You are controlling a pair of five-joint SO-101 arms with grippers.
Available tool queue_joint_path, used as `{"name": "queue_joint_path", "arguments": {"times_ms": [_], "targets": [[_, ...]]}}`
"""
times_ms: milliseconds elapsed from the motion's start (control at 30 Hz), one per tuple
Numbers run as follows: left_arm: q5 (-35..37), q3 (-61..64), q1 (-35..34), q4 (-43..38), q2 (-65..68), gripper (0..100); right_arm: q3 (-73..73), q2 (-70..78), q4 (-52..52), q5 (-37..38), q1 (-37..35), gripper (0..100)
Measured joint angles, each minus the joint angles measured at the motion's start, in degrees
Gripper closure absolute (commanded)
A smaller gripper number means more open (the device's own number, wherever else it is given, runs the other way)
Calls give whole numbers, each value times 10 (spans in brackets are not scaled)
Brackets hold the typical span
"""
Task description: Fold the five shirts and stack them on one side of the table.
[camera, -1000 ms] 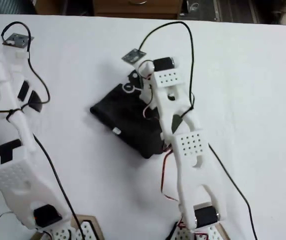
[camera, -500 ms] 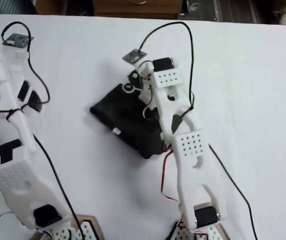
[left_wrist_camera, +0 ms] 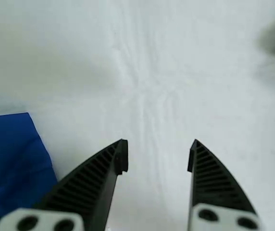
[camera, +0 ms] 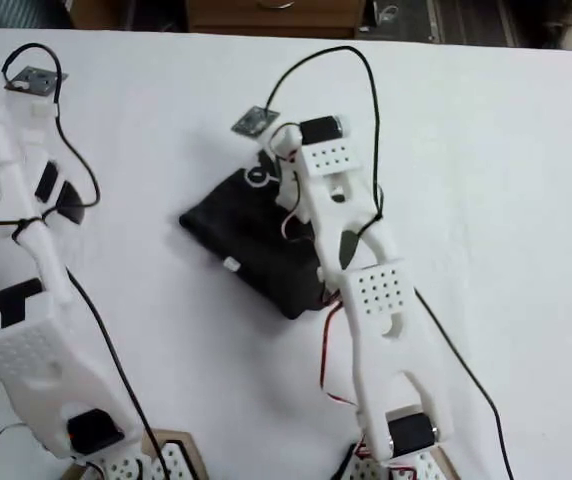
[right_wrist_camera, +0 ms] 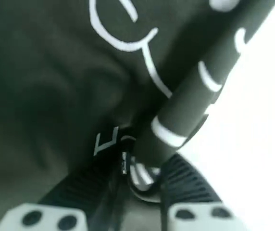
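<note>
Black shirt partly under right arm; blue cloth, perhaps shirt, cropped.

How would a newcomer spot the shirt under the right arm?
Near the middle of the white table, under the right arm, lies a folded black shirt, one edge pinched in the right pincer. Its black cloth and white line print set it apart from the blue cloth near the left pincer.

Folded black shirt, white print.
</note>
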Motion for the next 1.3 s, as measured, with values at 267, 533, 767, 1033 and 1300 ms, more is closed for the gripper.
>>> {"name": "queue_joint_path", "arguments": {"times_ms": [267,533,767,1033,1300], "targets": [[8,0,0,0,0,771,1,0,0,1,0,977],[8,0,0,0,0,771,-12,-17,4,-23,55,978],[8,0,9,0,0,771,53,-69,10,-25,148,978],[8,0,41,0,0,771,108,-149,11,0,232,978],[8,0,76,0,0,771,132,-182,11,33,310,978]]}}
